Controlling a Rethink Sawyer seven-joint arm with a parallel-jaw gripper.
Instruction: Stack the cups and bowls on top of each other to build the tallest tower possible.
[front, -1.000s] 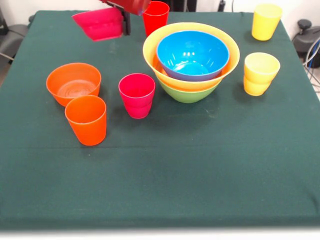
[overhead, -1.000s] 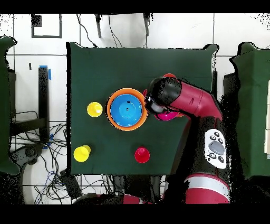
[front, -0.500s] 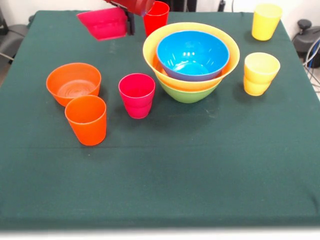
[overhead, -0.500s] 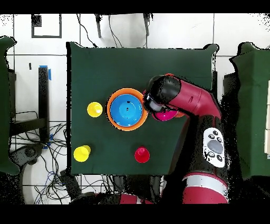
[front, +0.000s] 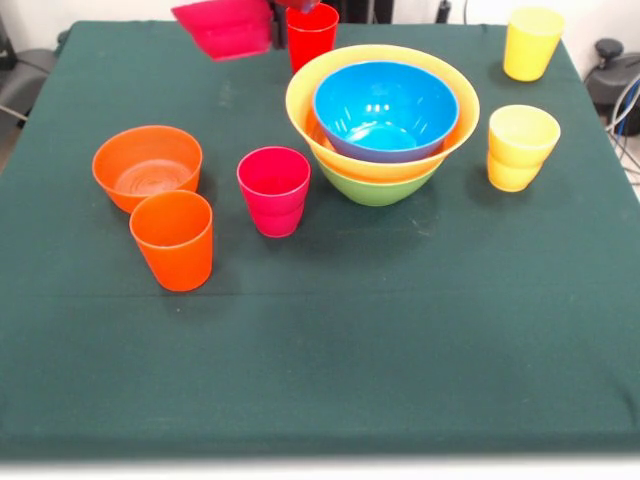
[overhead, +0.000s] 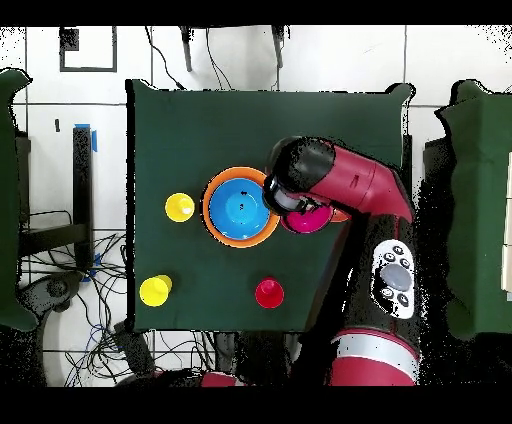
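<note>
**Pink bowl held aloft beside a three-bowl tower**

At the top of the front view, left of centre, a magenta-pink bowl (front: 225, 27) hangs tilted in the air above the counter (front: 330, 340), which is covered in dark green cloth. The gripper itself is almost wholly cut off by the frame's top edge, and in the overhead view the red arm (overhead: 345, 185) partly covers it, but it is clamped on the bowl.

The tower (front: 381, 125) stands right of centre in the upper half of the front view: a green bowl (front: 372, 187) at the base, a wide glossy yellow bowl (front: 300, 100) nested in it, and a blue bowl (front: 385, 108) sitting inside that, its inner surface catching bright highlights.

A red cup (front: 311, 35) stands just behind the tower at the upper left of it. Two yellow cups are at the right, one (front: 531, 42) near the top corner and one (front: 520, 146) beside the tower. At the left, an orange bowl (front: 147, 166) touches an orange cup (front: 173, 239) in front of it, and a magenta-pink cup (front: 274, 189) stands between them and the tower.
</note>
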